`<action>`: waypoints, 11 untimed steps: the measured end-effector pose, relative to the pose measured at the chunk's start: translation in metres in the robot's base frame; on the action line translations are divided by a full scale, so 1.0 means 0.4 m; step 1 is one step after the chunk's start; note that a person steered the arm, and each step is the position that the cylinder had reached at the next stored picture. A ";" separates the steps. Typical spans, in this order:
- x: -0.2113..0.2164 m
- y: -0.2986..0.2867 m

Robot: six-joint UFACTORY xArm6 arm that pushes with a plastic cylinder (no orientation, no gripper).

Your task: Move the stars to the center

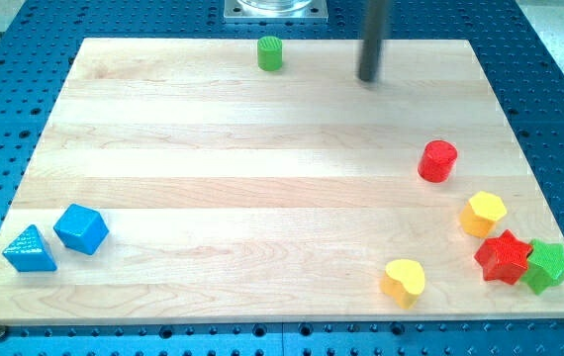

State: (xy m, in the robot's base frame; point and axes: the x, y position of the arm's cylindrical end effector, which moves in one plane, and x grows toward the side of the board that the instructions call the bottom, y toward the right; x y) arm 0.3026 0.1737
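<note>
Red and green, the two stars sit at the view's bottom right corner of the wooden worktop (262, 188): the red star (503, 257) touches the green star (548, 265) on its right. My tip (368, 78), a bare rod with no end effector to open or close, stands near the view's top, well apart from both stars. A yellow hexagon (483, 213) lies just above the red star, a red cylinder (437, 161) higher still. A yellow heart (404, 282) lies to the stars' left.
</note>
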 end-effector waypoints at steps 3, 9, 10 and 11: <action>0.674 0.379; 0.402 -0.373; 0.265 -0.431; 0.121 -0.486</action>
